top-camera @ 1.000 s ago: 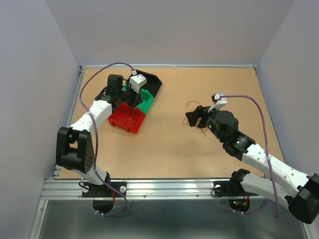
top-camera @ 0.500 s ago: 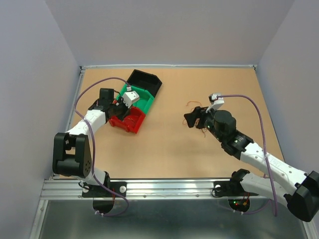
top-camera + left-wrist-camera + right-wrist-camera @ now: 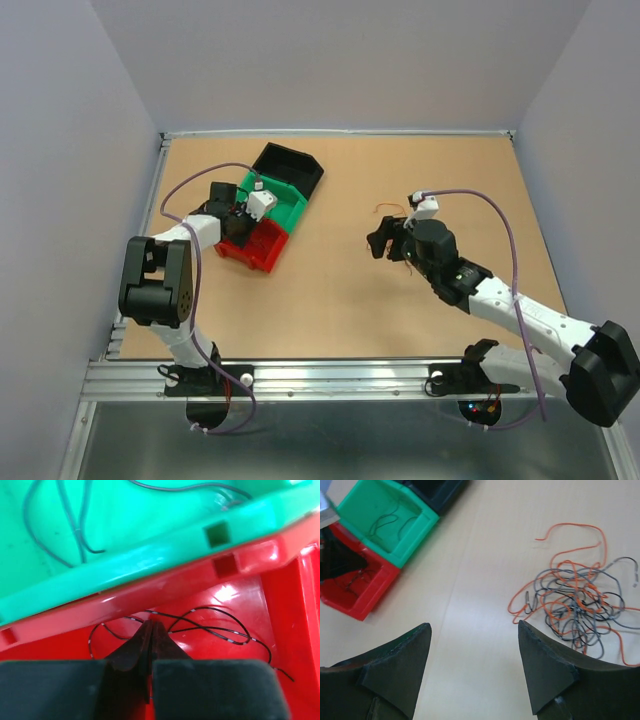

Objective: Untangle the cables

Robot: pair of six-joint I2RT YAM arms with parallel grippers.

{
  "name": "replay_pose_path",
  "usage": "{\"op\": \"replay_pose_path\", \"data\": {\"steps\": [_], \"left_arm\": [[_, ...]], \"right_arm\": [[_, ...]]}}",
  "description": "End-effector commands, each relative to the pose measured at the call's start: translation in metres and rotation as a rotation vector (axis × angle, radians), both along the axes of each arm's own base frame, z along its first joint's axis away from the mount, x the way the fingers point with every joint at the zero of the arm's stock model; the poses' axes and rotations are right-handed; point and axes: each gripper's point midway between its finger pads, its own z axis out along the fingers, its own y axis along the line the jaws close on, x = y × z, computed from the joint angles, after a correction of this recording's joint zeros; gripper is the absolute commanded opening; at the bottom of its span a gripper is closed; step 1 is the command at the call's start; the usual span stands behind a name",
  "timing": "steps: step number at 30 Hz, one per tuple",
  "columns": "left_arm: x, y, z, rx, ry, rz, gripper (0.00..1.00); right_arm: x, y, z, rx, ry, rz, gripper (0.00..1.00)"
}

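The cables [image 3: 575, 605] are a loose bunch of hair-thin orange, grey and black wires on the table. In the top view the right arm hides most of the bunch, and one orange strand [image 3: 383, 207] shows. My right gripper [image 3: 472, 624] is open and empty, just left of the bunch and above the bare table; it also shows in the top view [image 3: 385, 240]. My left gripper [image 3: 151, 622] is shut inside the red bin [image 3: 280, 595], its tip at a black wire with white marks [image 3: 215, 630] lying there. A thin strand shows between its fingers.
Three bins stand together at the back left: black [image 3: 290, 165], green [image 3: 285, 200] and red [image 3: 262, 245]. The green bin [image 3: 385, 517] holds a few thin grey wires [image 3: 75, 530]. Walls close the table on the left, right and back.
My left gripper has moved from above the black and green bins down into the red bin. My right gripper has moved down slightly, still open.
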Motion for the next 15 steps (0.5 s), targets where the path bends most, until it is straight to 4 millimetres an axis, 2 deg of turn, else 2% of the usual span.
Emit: {"op": "replay_pose_path", "data": {"steps": [1,3,4,7,8,11,15], "left_arm": [[0.021,0.0,0.035,-0.031,-0.117,0.056,0.26],[0.023,-0.004,0.053,-0.056,-0.153,0.053,0.32],[0.023,-0.007,0.06,-0.074,-0.162,0.051,0.39],[0.023,-0.012,0.085,-0.105,-0.19,0.037,0.46],[0.023,-0.016,0.097,-0.126,-0.208,0.025,0.51],[0.017,-0.021,0.116,-0.151,-0.226,0.011,0.58],[0.009,-0.027,0.134,-0.167,-0.257,-0.002,0.64]], "right_arm": [[0.011,-0.038,-0.021,-0.051,0.028,-0.234,0.75],[0.014,-0.052,-0.025,-0.082,0.034,-0.317,0.73],[0.014,-0.057,-0.027,-0.085,0.038,-0.346,0.72],[0.017,-0.073,-0.031,-0.128,0.038,-0.428,0.64],[0.016,-0.079,-0.038,-0.158,0.06,-0.445,0.64],[0.022,-0.093,-0.049,-0.189,0.099,-0.484,0.63],[0.027,-0.097,-0.06,-0.215,0.134,-0.489,0.56]]}}
